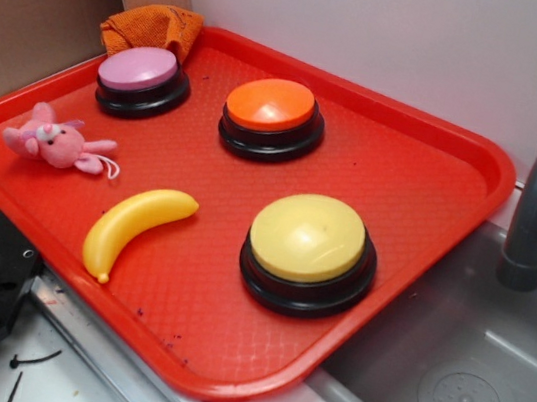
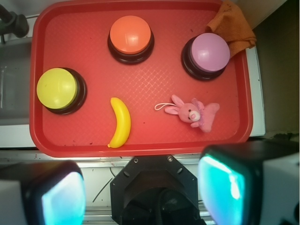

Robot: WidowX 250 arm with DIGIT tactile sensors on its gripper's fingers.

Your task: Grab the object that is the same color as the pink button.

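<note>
Wrist view: red tray (image 2: 140,143) with pink plush toy (image 2: 194,112), pink button (image 2: 209,52), banana (image 2: 121,122); gripper (image 2: 140,194) wide open, empty.

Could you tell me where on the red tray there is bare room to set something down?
The widest bare patch on the red tray lies between the orange button, the yellow button and the rim toward the sink. Another lies between the banana and the yellow button. The corner holding the pink button, orange cloth and pink plush toy is crowded.
</note>
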